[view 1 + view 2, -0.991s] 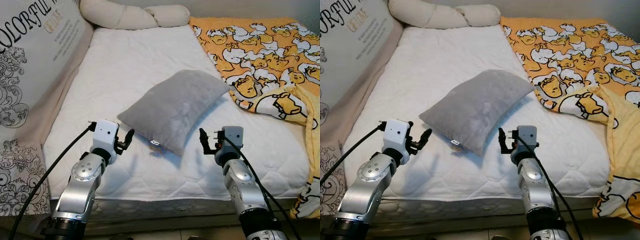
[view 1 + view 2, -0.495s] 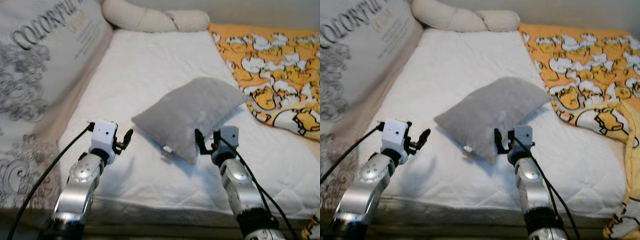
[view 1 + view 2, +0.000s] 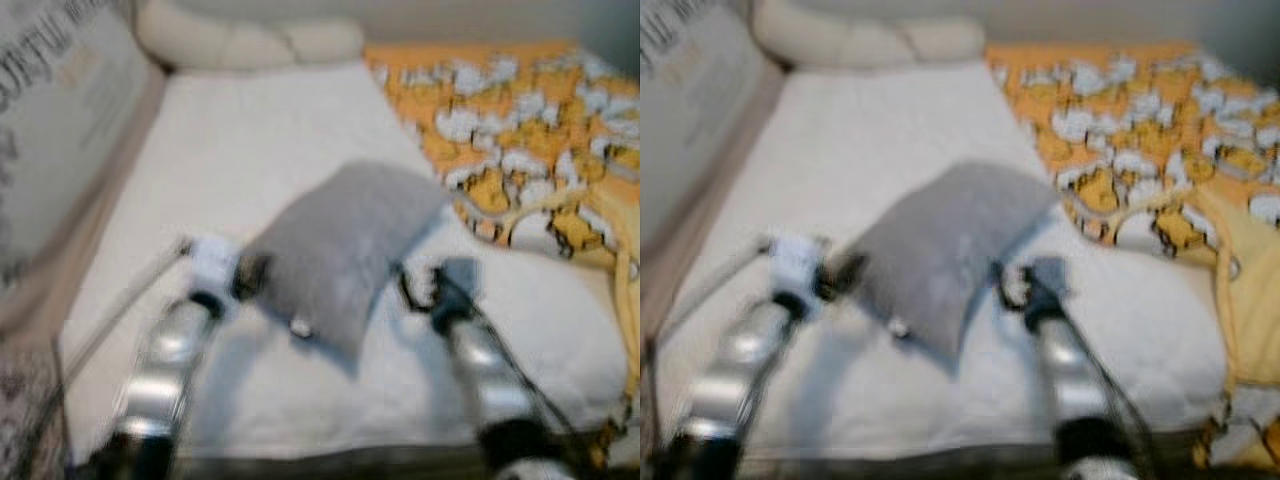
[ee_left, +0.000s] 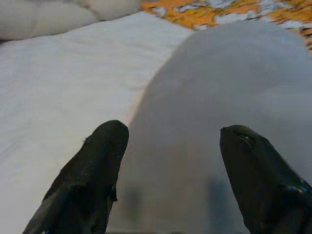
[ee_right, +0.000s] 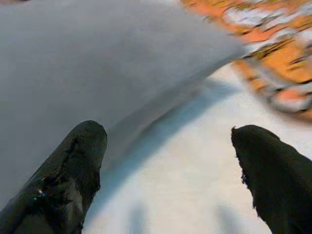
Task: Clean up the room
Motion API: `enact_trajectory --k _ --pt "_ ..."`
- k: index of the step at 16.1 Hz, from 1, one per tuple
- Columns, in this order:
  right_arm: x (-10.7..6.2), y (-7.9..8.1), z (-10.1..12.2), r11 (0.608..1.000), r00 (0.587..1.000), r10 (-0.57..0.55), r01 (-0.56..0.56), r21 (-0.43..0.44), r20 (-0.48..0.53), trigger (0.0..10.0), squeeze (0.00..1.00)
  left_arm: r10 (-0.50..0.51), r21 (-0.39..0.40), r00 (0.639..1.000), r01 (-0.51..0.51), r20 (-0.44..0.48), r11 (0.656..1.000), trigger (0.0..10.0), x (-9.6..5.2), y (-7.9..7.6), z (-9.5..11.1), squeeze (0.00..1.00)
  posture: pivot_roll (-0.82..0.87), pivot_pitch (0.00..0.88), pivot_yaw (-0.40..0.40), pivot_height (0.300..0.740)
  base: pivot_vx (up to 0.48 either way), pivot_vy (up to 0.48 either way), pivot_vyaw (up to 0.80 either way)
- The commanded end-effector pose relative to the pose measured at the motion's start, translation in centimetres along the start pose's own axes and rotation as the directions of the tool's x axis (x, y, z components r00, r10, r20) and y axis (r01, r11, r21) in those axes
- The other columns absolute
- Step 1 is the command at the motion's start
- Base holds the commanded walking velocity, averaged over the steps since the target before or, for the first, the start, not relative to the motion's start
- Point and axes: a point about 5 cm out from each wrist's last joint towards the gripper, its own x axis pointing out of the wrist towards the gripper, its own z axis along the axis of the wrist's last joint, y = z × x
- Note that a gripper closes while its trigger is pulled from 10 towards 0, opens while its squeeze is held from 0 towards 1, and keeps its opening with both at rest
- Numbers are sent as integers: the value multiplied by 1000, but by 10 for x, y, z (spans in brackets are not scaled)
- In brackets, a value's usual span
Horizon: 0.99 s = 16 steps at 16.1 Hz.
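Note:
A grey pillow [image 3: 345, 240] lies tilted in the middle of a white mattress [image 3: 250, 140]. The head views are blurred. My left gripper [image 3: 250, 275] is at the pillow's near left edge, and the left wrist view has its open fingers [image 4: 92, 170] framing the grey pillow [image 4: 219, 97] close ahead. My right gripper [image 3: 412, 285] is by the pillow's near right edge. Its fingers [image 5: 68, 170] stand wide apart in the right wrist view, one over the pillow [image 5: 97, 58] edge, one over the white sheet [image 5: 185, 170].
A yellow blanket [image 3: 520, 130] with egg cartoons covers the bed's right side and hangs over the front right corner. A long cream bolster [image 3: 240, 40] lies at the head. A printed headboard cushion [image 3: 50, 130] stands along the left.
The camera has swung and the picture is now blurred. Both grippers have closed in on the pillow's near edges, the left one now touching or almost touching it.

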Motion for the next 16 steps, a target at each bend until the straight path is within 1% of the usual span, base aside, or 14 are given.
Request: enact_trajectory --k 1,10,13,14,15,16 --pt "3 11 4 999 999 28 -28 19 18 10000 0 32 15 999 -32 -13 999 10000 -4 9 -2 0 -32 0 -7 740 0 0 0" --pt "3 12 3 999 999 32 -32 33 11 10000 0 28 22 999 -27 -17 999 10000 -4 10 -2 0 -32 0 -7 740 0 0 0" --pt "3 5 5 1000 1000 10 -10 26 12 10000 0 41 31 999 -41 -20 999 10000 -6 17 -2 0 -34 0 -9 740 0 0 0" --pt "3 2 6 1000 1000 2 -3 25 13 10000 0 41 33 999 -40 -19 999 10000 -5 18 -2 0 -31 0 -24 740 0 0 0" --pt "5 -5 7 1000 1000 -18 18 14 -1 10000 0 42 59 998 -40 -36 997 10000 4 22 -4 0 -30 0 -33 740 0 0 0" --pt "9 -10 7 999 999 -35 34 -3 -24 10000 0 49 70 997 -45 -55 997 10000 16 27 -5 0 -31 0 -38 740 0 0 0"
